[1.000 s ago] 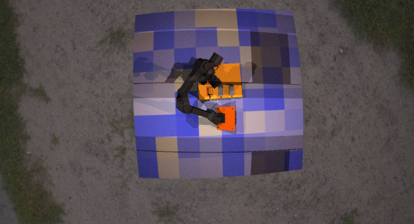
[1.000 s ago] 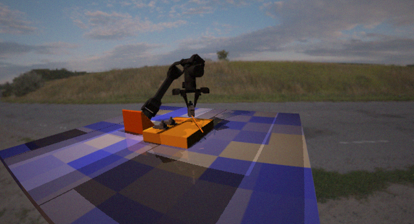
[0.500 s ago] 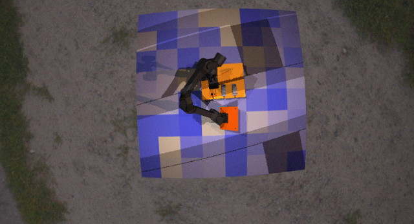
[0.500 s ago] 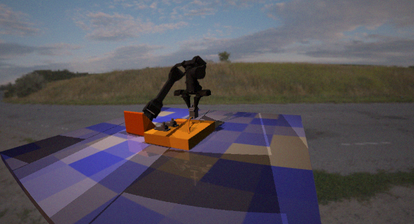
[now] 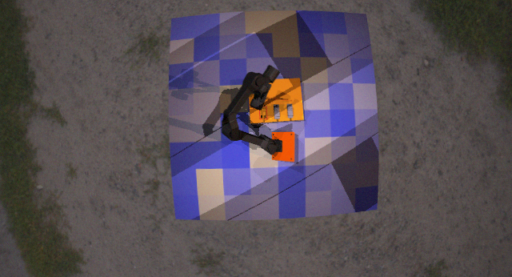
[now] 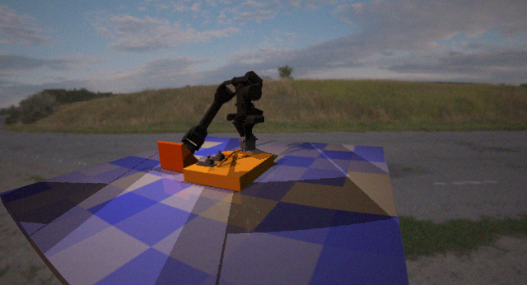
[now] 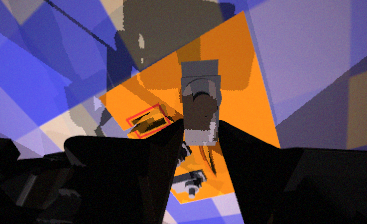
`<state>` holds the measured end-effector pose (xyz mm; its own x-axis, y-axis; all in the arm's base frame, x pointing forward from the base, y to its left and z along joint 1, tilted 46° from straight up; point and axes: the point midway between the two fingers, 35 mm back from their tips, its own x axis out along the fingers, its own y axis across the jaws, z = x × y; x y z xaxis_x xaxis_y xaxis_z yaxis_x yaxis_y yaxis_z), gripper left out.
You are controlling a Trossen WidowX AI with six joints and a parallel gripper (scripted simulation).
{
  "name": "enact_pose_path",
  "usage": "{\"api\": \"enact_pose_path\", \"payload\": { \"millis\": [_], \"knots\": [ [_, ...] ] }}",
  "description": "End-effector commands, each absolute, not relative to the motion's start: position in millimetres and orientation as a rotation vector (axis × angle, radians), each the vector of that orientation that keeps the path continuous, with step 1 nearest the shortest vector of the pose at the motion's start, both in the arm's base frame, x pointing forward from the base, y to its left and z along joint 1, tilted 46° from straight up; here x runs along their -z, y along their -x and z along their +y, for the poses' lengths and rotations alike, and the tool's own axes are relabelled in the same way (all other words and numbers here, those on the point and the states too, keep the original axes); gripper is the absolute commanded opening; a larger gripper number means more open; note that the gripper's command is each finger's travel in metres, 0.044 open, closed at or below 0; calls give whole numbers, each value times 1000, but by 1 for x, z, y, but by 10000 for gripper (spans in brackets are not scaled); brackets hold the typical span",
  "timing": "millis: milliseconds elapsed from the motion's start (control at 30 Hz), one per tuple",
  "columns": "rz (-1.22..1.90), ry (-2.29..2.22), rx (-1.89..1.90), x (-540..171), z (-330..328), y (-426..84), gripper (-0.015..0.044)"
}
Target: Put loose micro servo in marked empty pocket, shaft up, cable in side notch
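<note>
My gripper is shut on the loose micro servo, a grey block held upright between the dark fingers. It hangs a little above the orange deck. In the wrist view the red-outlined empty pocket lies on the deck to the left of the held servo, apart from it. The servo's cable is hard to make out. Two seated servos sit in the row beside the pocket; one of them shows low in the wrist view.
A red-orange block carrying the arm's base stands next to the deck. Both rest on a blue, grey and tan chequered table, with gravel and grass around it.
</note>
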<state>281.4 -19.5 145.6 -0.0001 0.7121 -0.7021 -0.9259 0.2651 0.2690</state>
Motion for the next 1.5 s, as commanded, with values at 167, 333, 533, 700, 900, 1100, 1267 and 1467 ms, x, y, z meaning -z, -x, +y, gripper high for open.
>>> {"api": "enact_pose_path", "payload": {
  "millis": [167, 333, 533, 700, 900, 1100, 1267, 1467],
  "knots": [
    [1058, 55, -1160, -146, -19, -281, 0],
    [1154, -81, -1065, -146, -19, -281, 0],
    [1262, -245, -942, -146, -19, -281, 0],
    [1346, -381, -833, -146, -19, -281, 0],
    [1434, -539, -698, -146, -19, -281, 0],
    [1444, -557, -682, -146, -19, -281, 0],
    [1445, -557, -682, -146, -20, -271, 0],
    [1446, -557, -682, -144, -21, -247, 0]
  ]
}}
